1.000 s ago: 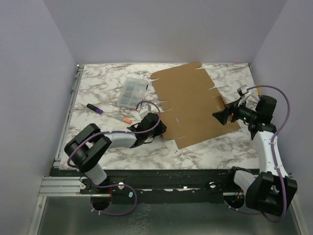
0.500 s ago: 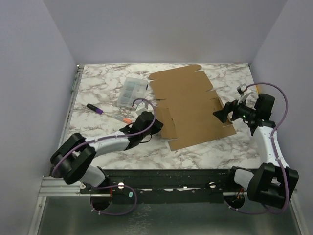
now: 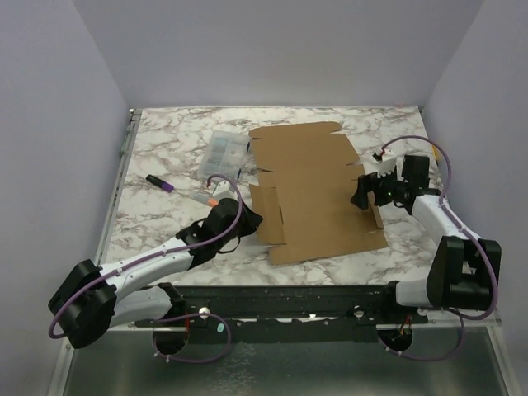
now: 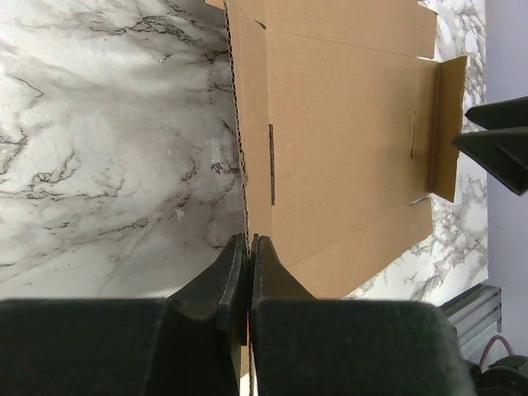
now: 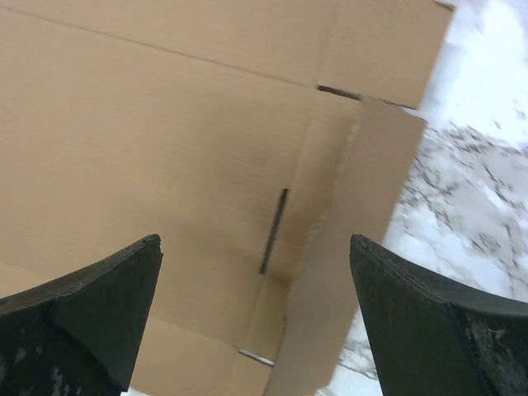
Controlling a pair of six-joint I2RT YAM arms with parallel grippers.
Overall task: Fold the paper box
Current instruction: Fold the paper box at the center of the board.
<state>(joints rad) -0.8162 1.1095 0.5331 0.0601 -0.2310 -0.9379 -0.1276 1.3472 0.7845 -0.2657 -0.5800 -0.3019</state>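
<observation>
Going from the left: your left gripper (image 4: 249, 244) has its jaws clenched on the middle of the free edge of the left flap (image 3: 267, 214) of the box (image 3: 309, 177), and that flap is tipped up off the counter (image 3: 165, 239). The box lies mid-counter between your two arms, with its main panel flat.

My read on how it handles: thin corrugated card, so very light and likely to skate on that marble if you push sideways. It looks stiff across the panels but should hinge easily at the scored creases. Pinch a flap by its free edge, about mid-length like you've got now or near a crease end. I'd avoid the little tabs and slits, since they'd probably buckle or tear. Squeezing harder likely won't help either, it'd just crush the fluting.

Over on the right, the right flap (image 3: 376, 211) is standing up too. Your right gripper (image 3: 361, 192) sits just beside it with its jaws spread wide and gripping nothing. I can't tell whether it's touching the card.
</observation>
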